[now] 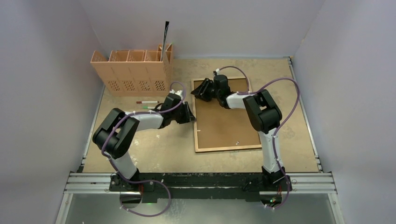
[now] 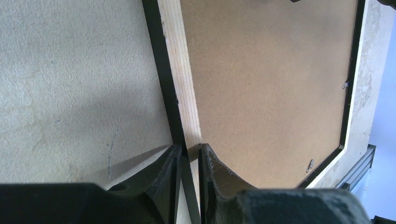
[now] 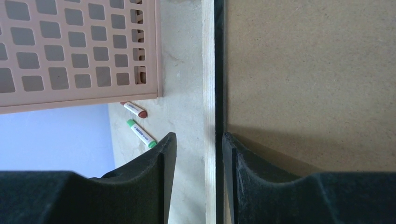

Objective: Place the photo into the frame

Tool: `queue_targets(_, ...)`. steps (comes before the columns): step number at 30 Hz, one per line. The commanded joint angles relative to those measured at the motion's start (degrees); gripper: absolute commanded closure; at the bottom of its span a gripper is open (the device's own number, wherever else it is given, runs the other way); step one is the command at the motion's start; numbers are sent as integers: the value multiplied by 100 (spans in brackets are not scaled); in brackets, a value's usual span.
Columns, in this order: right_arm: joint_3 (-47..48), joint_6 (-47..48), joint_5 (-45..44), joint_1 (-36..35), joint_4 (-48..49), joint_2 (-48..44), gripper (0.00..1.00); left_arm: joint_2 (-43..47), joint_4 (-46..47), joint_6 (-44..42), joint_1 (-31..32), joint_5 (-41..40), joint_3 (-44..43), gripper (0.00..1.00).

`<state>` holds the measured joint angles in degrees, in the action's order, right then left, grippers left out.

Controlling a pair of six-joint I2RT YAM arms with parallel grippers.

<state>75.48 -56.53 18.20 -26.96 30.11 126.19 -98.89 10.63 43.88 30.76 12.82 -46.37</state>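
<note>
The frame [image 1: 195,135] lies face down on the table, its light wood back up, with the plain brown backing board [image 1: 224,126] inside it. The photo is not in view. My left gripper [image 1: 192,116] is shut on the frame's left rail [image 2: 180,70], one finger on each side of it [image 2: 190,149]. My right gripper [image 1: 196,91] is open near the frame's far left corner. It straddles the same rail [image 3: 209,70]: one finger over the bare table, the other over the backing board [image 3: 308,70].
A tan lattice crate [image 1: 133,70] with compartments stands at the back left, with a thin black object [image 1: 165,39] sticking up from it. A red marker [image 1: 147,101] and a green marker [image 1: 148,107] lie in front of it. White walls enclose the table.
</note>
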Motion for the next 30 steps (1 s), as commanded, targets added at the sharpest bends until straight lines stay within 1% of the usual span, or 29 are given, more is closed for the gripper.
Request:
queue_targets(1,140,124,262,-38,-336,169,56,-42,-211,-169,-19,-240,-165,79)
queue_targets(8,140,230,302,-37,-463,122,57,-10,-282,-195,-22,-288,-199,79)
queue_targets(14,-73,252,228,-46,-347,-39,56,10,-303,-213,-18,-311,-187,79)
queue_targets(21,-439,177,-192,-48,1,-336,56,32,-294,-196,-18,-324,-162,78)
queue_targets(24,-430,129,-323,-47,6,-336,56,29,-298,-195,-18,-339,-152,77)
queue_targets(30,-192,259,-220,-104,-249,-190,56,32,-302,-204,-20,-359,-159,75)
